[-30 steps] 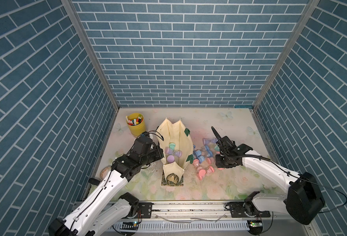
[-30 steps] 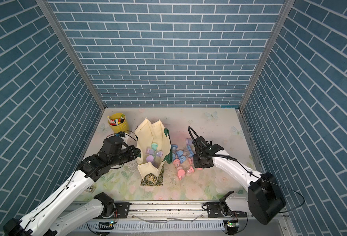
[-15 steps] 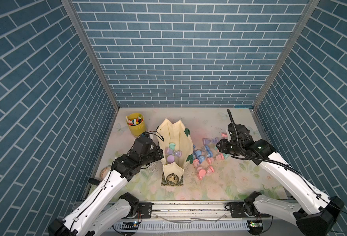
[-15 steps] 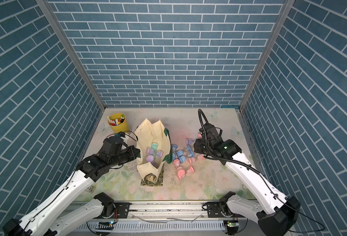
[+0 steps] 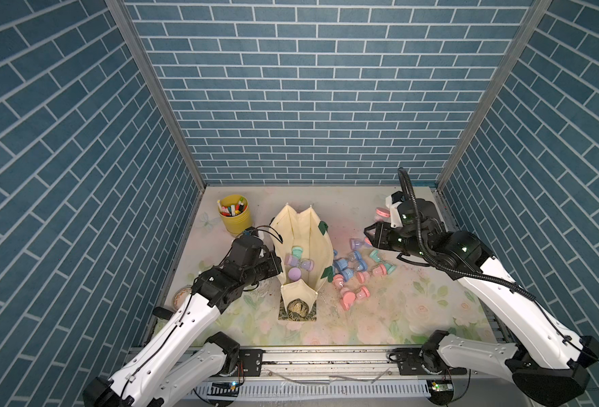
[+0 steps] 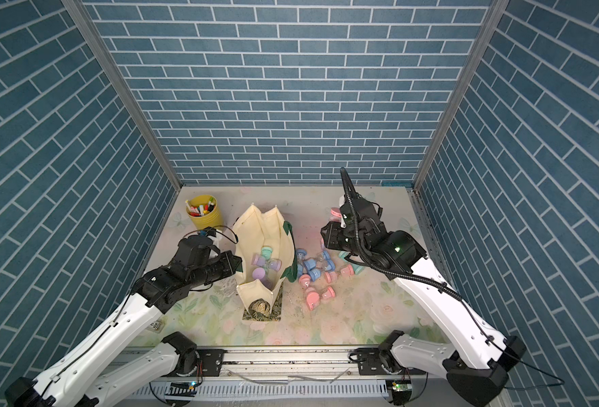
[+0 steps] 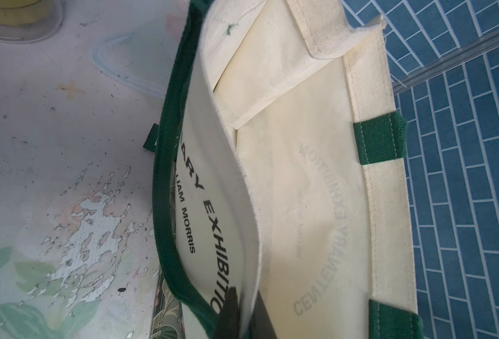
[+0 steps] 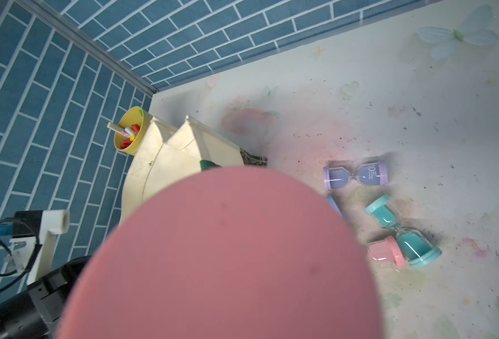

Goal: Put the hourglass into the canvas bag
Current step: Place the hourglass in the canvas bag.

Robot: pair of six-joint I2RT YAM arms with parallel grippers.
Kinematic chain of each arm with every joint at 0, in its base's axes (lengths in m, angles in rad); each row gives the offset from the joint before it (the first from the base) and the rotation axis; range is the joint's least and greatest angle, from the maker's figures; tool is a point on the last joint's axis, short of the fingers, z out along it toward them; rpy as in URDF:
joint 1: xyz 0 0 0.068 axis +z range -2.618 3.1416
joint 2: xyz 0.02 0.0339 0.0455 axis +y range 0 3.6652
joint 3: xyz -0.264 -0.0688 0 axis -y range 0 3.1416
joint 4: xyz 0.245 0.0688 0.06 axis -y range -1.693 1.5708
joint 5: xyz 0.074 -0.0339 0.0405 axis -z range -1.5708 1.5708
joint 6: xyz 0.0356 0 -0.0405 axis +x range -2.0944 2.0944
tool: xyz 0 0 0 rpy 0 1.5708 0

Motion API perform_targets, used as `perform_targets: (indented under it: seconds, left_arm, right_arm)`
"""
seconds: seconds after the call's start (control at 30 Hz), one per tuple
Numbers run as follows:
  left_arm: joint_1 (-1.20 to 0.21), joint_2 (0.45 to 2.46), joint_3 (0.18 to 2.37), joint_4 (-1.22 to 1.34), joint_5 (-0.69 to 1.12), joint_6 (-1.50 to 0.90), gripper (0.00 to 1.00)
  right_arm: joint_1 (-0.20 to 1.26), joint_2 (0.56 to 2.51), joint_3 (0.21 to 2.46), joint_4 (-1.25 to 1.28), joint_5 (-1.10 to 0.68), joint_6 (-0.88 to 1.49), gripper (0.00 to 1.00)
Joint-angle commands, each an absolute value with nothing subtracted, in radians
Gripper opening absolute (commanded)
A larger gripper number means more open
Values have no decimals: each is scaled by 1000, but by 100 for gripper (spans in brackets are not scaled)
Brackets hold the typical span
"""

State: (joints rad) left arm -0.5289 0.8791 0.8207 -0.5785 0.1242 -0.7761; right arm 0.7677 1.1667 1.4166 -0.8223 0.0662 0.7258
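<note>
My left tool (image 7: pixel 246 321) is pinched shut on one long wall of the large cream canvas tote bag (image 5: pixel 321 246) with dark green strap patches. The bag stands on the floral-printed table (image 5: pixel 379 317) with its mouth gaping upward and its green-gold patterned end panel toward my side. My right tool (image 5: pixel 370 235) is closed on a pink plastic hourglass (image 5: pixel 380 213), lifted clear of the table and well to the right of the bag. In the right wrist view, its round pink end cap fills most of the picture. Inside the bag I see teal and lilac hourglasses (image 5: pixel 296 262). A loose heap of blue, pink and teal hourglasses (image 5: pixel 350 273) lies just beside the bag's right wall. A small yellow cup of coloured markers (image 5: pixel 234 218) stands near the far left corner.
</note>
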Motion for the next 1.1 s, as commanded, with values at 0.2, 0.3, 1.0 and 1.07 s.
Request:
perform_targets:
  seconds: [0.2,0.3,1.0,1.07]
  left_arm:
    - [-532,884,863,-643,111,-768,13]
    - [-531,876,865,-652,102,-767,16]
    - [-525,830,858,-659,101,-775,16]
    - [-525,827,858,-660,101,-775,15]
  right_arm:
    - [882,1334,1615,-837,124,716,0]
    - [912,1392,1679,-838,120,700,0]
    - [966,1795,1935,-927,22,727,0]
    - [968,1821,1952,-938,17,724,0]
